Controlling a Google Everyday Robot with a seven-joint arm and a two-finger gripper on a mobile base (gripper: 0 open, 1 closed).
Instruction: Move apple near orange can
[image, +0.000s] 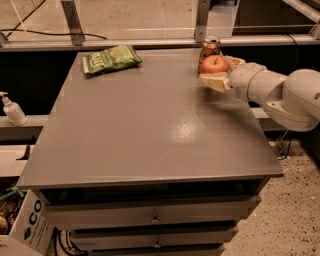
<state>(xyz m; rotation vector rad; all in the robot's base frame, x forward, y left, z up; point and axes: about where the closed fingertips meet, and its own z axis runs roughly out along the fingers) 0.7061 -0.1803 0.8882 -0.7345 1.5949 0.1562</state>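
Observation:
A round red-orange apple (214, 64) sits between the pale fingers of my gripper (217, 71) at the table's far right. The gripper is shut on the apple and holds it just above the table top. The orange can (209, 48), orange-brown with a silver top, stands upright right behind the apple near the back edge; its lower part is hidden by the apple. My white arm (280, 92) reaches in from the right.
A green chip bag (111, 58) lies at the table's back left. The grey table (150, 125) has drawers below its front edge. A soap bottle (12, 110) stands on a ledge to the left. A metal rail runs behind the table.

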